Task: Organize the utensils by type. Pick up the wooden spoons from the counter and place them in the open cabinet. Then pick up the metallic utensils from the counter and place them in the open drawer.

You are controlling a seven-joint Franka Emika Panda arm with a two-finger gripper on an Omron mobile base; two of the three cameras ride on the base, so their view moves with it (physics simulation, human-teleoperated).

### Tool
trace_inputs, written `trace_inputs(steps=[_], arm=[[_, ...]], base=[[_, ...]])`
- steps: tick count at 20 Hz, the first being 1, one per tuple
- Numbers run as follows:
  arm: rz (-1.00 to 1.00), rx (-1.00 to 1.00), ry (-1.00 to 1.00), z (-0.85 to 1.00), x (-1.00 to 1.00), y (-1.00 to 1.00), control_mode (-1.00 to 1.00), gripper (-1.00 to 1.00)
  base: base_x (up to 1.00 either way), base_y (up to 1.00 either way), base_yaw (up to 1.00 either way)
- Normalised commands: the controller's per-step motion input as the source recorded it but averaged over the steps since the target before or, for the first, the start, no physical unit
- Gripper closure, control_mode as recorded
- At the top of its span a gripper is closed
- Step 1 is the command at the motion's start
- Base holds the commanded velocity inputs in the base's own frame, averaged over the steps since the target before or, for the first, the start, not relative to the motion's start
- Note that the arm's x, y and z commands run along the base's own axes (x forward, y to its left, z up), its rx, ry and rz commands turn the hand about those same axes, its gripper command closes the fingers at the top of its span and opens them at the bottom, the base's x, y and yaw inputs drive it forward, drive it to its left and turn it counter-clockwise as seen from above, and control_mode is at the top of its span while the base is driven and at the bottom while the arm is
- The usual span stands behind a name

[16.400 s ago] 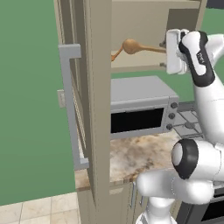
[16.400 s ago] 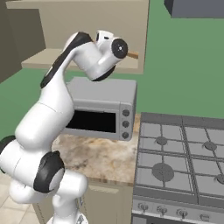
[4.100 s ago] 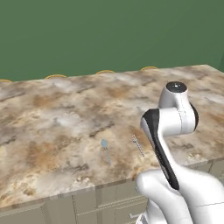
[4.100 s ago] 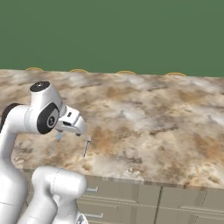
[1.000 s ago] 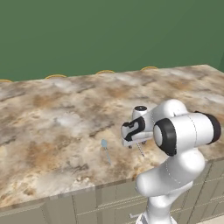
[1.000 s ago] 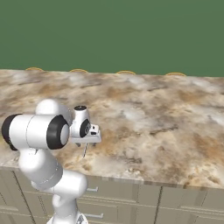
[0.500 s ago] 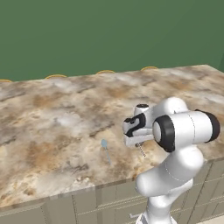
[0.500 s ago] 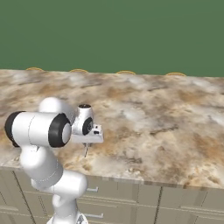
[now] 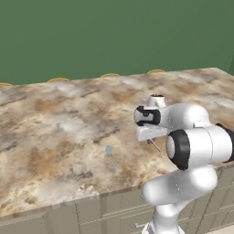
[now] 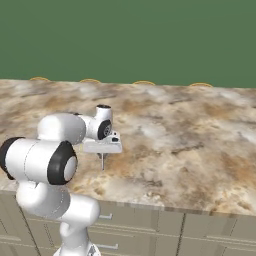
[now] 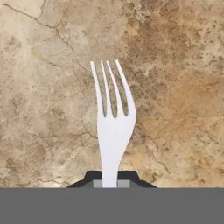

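Note:
My gripper (image 11: 110,178) is shut on the handle of a grey metal fork (image 11: 112,124), whose tines point away over the marbled counter (image 11: 175,78). From the left base view the gripper (image 9: 152,138) hangs just above the counter (image 9: 55,119) near its front edge, with the fork (image 9: 156,146) slanting down from it. A small silver spoon (image 9: 111,158) with a bluish bowl lies on the counter to the gripper's left. In the right base view the fork (image 10: 102,162) points down below the gripper (image 10: 103,151).
A green wall rises behind the counter (image 10: 190,140). Several thin orange arcs (image 9: 109,75) show along the counter's far edge. Tan cupboard fronts with grey handles (image 10: 107,217) run below the front edge, close behind my arm.
The jaws have stayed shut on the fork's handle. The hand has shifted slightly to the right and up over the counter. The silver spoon has not moved.

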Motion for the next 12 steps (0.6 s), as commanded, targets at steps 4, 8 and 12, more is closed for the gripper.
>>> trace_inputs(steps=[4, 8, 12], arm=[[0.2, 0.0, -0.13, 0.72, -0.48, 0.0, -1.0, 1.0], [0.27, -0.01, -0.2, 0.67, -0.56, 0.0, -1.0, 1.0], [0.34, 0.0, -0.2, 0.54, -0.56, 0.0, -1.0, 1.0]], base=[[0.0, 0.0, 0.0], [0.0, 0.0, 0.0], [0.0, 0.0, 0.0]])
